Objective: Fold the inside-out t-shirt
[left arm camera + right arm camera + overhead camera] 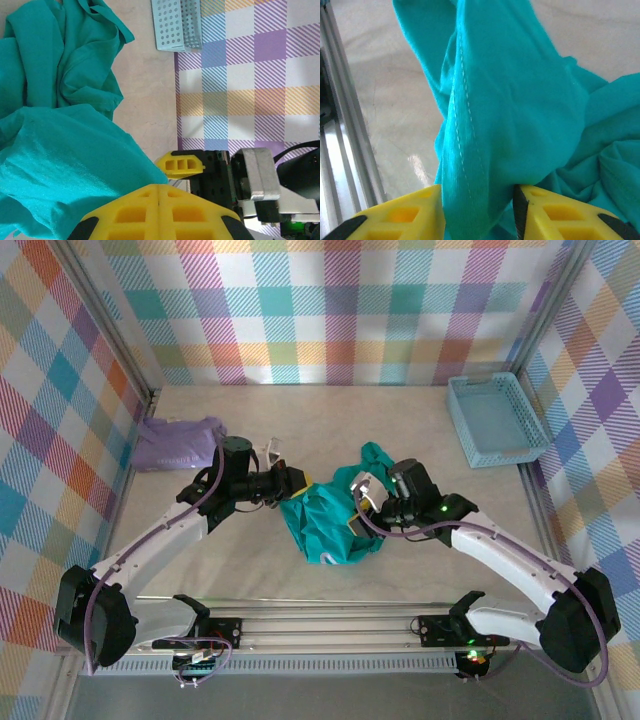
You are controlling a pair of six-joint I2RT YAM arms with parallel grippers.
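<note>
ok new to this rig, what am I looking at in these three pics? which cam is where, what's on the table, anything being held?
Two white robot arms are bolted at the near edge of a table, each ending in a two-finger clamp with yellow fingers. The overhead picture looks down from above and behind: the left gripper and right gripper meet at a crumpled teal t-shirt in the middle. The other two pictures come from cameras on each wrist, looking along the fingers.

On the table: the t-shirt, a lavender garment at far left, and a light blue basket at far right.

The left fingers are closed together, with teal cloth running right up to them, so they seem to pinch it. The right fingers stand apart with a fold of the shirt hanging between them.
</note>
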